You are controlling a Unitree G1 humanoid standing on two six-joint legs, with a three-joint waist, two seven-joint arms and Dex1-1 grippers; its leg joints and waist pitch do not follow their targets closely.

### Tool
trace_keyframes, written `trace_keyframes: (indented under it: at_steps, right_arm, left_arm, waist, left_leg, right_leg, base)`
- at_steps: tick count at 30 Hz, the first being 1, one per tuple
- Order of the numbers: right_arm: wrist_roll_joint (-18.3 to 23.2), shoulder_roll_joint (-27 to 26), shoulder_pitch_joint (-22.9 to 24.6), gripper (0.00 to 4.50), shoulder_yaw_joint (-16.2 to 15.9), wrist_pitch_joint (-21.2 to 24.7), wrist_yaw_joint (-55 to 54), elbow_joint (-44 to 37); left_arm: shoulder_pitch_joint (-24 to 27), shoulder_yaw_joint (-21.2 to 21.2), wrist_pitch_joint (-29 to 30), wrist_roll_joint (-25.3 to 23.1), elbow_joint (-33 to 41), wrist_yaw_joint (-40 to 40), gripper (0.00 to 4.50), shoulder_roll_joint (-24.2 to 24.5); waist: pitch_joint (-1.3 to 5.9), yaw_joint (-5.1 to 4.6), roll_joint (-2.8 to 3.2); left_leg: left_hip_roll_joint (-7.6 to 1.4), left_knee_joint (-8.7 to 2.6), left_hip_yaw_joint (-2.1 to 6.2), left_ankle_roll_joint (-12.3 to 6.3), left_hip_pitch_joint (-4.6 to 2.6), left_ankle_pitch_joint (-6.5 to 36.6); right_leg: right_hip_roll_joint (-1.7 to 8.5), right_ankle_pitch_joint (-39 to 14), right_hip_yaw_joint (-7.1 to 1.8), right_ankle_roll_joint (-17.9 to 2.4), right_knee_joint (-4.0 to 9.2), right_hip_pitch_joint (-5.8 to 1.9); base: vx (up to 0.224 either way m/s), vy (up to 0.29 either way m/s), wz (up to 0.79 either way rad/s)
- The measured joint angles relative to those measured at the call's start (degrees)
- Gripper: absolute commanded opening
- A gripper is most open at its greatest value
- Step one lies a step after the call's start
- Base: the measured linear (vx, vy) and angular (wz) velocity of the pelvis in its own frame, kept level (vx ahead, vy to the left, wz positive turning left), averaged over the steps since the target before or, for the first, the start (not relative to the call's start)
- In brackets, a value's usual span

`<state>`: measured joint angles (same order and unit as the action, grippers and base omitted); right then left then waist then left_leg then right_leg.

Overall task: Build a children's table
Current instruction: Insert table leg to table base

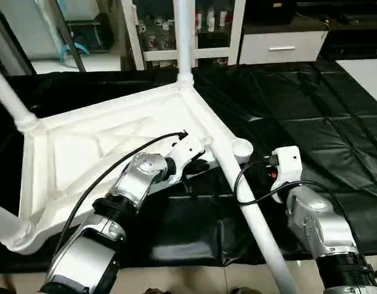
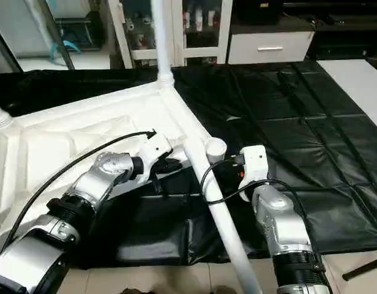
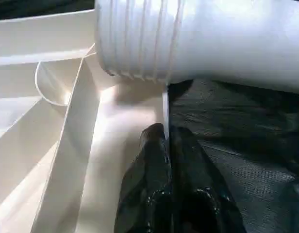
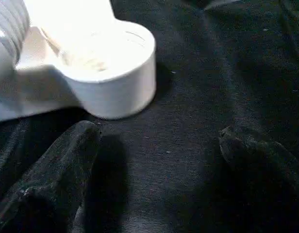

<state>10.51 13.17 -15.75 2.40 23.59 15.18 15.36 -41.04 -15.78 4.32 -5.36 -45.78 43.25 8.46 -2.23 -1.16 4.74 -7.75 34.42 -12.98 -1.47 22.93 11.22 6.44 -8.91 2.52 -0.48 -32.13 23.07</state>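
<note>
The white tabletop point(image 1: 97, 147) lies upside down on the work table's black cover point(image 1: 323, 122), so its ribs face up. At the left side, two legs are already in their corner holes: the far-left leg point(image 1: 10, 98) and the near-left leg point(image 1: 5, 228). A third leg, the back leg point(image 1: 183, 37), stands straight up in the far corner.

The left gripper point(image 1: 191, 160) is pinched shut on the thin near edge of the tabletop; the left wrist view shows its black fingers point(image 3: 154, 194) squeezed on that white edge. It looks like it is holding the top so it cannot slide.

Next comes the fourth leg point(image 1: 250, 214). It lies slanted, running from beside the empty corner socket point(image 1: 242, 147) down toward the robot. Its ribbed end point(image 3: 140, 39) sits just beside the socket, not in it.

On the right, the right gripper point(image 4: 159, 160) hangs over the black cover with its two fingers spread wide and nothing between them. The socket is just in front of it.

So the job is near its end: three legs are in and one is left. The next move probably needs the right gripper to take hold of the loose leg, tip it upright and push its ribbed end into the socket while the left one keeps the top still. The black cables point(image 1: 256, 196) on both arms hang close to the leg and could snag. Behind the table stand a white shelf point(image 1: 176, 24) and a white drawer cabinet point(image 1: 280, 46), well away.
</note>
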Motion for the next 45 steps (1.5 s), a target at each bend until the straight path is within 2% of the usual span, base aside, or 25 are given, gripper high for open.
trace_keyframes:
  at_steps: [8, 14, 16, 17, 20, 22, 24, 28, 33, 37, 38, 39, 41, 45]
  right_arm:
    - [-0.1, 0.7, -0.3, 4.42, 0.2, 0.1, -0.3, -0.1]
    - [0.1, 3.8, -3.8, 4.42, 1.8, 0.2, 1.1, -1.5]
    - [1.3, 3.9, -4.9, 4.42, 2.2, 0.6, 2.8, -3.1]
    - [2.6, 3.9, -5.3, 4.42, 2.4, 1.6, 3.8, -4.2]
    - [8.6, 5.2, -7.3, 4.42, 2.5, 10.0, 8.9, -10.2]
    - [11.2, 5.9, -8.7, 4.42, 2.0, 13.7, 11.3, -13.8]
    - [13.7, 8.0, -8.6, 4.42, -0.5, 20.2, 13.7, -18.1]
    - [14.5, 8.6, -8.1, 4.42, -5.5, 28.7, 14.9, -21.8]
    - [11.9, 9.2, -6.0, 4.42, -11.4, 34.0, 13.2, -22.3]
    - [10.3, 10.0, -3.7, 4.42, -14.5, 36.9, 11.5, -21.9]
    - [10.3, 10.2, -3.7, 4.42, -14.7, 37.1, 11.5, -22.1]
    - [10.0, 10.5, -3.8, 4.25, -14.8, 37.3, 11.5, -22.1]
    - [9.9, 10.6, -3.8, 4.14, -14.6, 37.6, 11.3, -22.1]
    - [9.9, 10.4, -3.9, 3.83, -13.2, 38.2, 11.0, -21.4]
  left_arm:
    - [-0.5, 0.3, -1.2, -0.1, -1.2, -1.1, 0.00, 0.3]
    - [-0.5, 0.3, -2.2, -0.1, -1.9, -1.2, 0.00, 0.6]
    - [-0.5, 0.3, -2.3, -0.1, -2.0, -1.2, 0.00, 0.6]
    - [-0.5, 0.3, -2.3, -0.1, -2.0, -1.2, 0.00, 0.6]
    - [-0.6, 0.3, -2.6, -0.2, -2.1, -1.2, 0.00, 0.6]
    - [-0.6, 0.3, -2.8, -0.3, -2.2, -1.2, 0.00, 0.6]
    - [-0.6, 0.3, -3.0, -0.5, -2.3, -1.2, 0.00, 0.6]
    - [-0.6, 0.3, -3.1, -0.5, -2.4, -1.2, 0.00, 0.6]
    - [-0.6, 0.3, -3.1, -0.7, -2.5, -1.2, 0.00, 0.6]
    - [-0.9, 0.3, -3.2, -0.7, -2.7, -1.2, 0.00, 0.6]
    - [-0.9, 0.4, -3.2, -0.6, -2.9, -1.1, 0.00, 0.7]
    - [-1.0, 0.4, -3.2, -0.6, -3.1, -1.1, 0.28, 0.7]
    - [-1.1, 0.4, -3.2, -0.5, -3.2, -1.0, 0.44, 0.9]
    - [-1.1, 1.4, -4.6, 0.6, -3.0, 0.4, 0.82, 1.9]
  waist:
    - [0.03, -0.06, 0.10]
    - [0.02, -0.14, 0.09]
    - [0.02, -0.07, 0.09]
    - [0.02, -0.05, 0.09]
    - [0.01, -0.02, 0.10]
    - [0.02, 0.00, 0.09]
    - [0.01, 0.13, 0.08]
    - [-0.02, 0.18, 0.03]
    - [-0.05, 0.23, -0.13]
    - [-0.09, 0.34, -0.21]
    - [-0.09, 0.31, -0.21]
    - [-0.08, 0.33, -0.26]
    - [-0.11, 0.29, -0.32]
    - [-0.15, 0.42, -0.54]
  left_leg:
    - [-0.01, -0.10, 0.00, 0.00, 0.01, 0.0]
    - [-0.01, -0.07, 0.01, 0.00, -0.03, 0.0]
    - [-0.02, -0.07, 0.02, 0.00, -0.04, 0.0]
    - [-0.02, -0.07, 0.03, 0.00, -0.05, 0.0]
    - [-0.03, -0.05, 0.03, -0.02, -0.04, 0.0]
    - [-0.04, -0.04, 0.03, -0.03, -0.06, 0.0]
    - [-0.06, -0.04, 0.03, -0.02, -0.08, 0.0]
    - [-0.08, 0.00, 0.03, 0.00, -0.12, 0.0]
    - [-0.08, 0.01, 0.01, 0.05, -0.13, 0.0]
    - [-0.08, 0.02, 0.01, 0.06, -0.13, 0.0]
    - [-0.08, 0.02, 0.01, 0.07, -0.14, 0.0]
    - [-0.08, 0.04, 0.01, 0.08, -0.16, 0.0]
    - [-0.08, 0.04, 0.02, 0.10, -0.19, -0.1]
    - [-0.08, 0.05, 0.05, 0.12, -0.22, -0.1]
  right_leg:
    - [0.00, 0.0, 0.06, 0.0, 0.00, 0.05]
    - [0.00, 0.0, 0.06, 0.0, -0.04, 0.07]
    - [0.00, 0.0, 0.08, 0.0, -0.09, 0.08]
    - [0.00, 0.0, 0.09, 0.0, -0.11, 0.08]
    - [0.00, 0.0, 0.08, 0.0, -0.14, 0.09]
    - [-0.01, 0.0, 0.09, 0.0, -0.17, 0.08]
    - [-0.01, 0.0, 0.10, 0.0, -0.20, 0.08]
    - [-0.02, 0.0, 0.09, 0.0, -0.33, 0.10]
    - [-0.02, 0.0, 0.05, 0.0, -0.36, 0.13]
    - [-0.02, 0.0, 0.04, 0.1, -0.46, 0.17]
    - [-0.02, 0.0, 0.01, 0.1, -0.46, 0.18]
    - [-0.02, 0.0, 0.01, 0.1, -0.52, 0.18]
    - [-0.02, 0.0, 0.01, 0.1, -0.54, 0.18]
    - [-0.02, 0.0, 0.01, 0.1, -0.58, 0.18]
  base:
    - [0.000, 0.000, 0.00]
    - [0.000, 0.000, 0.00]
    - [0.000, 0.000, 0.00]
    - [0.000, 0.000, 0.00]
    - [0.000, 0.000, 0.00]
    - [0.000, 0.000, 0.00]
    - [0.000, 0.000, 0.00]
    - [0.000, 0.000, 0.00]
    - [0.000, 0.000, 0.00]
    - [0.000, 0.000, 0.00]
    - [0.000, 0.000, 0.00]
    - [0.000, 0.000, 0.00]
    - [0.000, 0.000, 0.00]
    - [0.000, 0.000, 0.00]
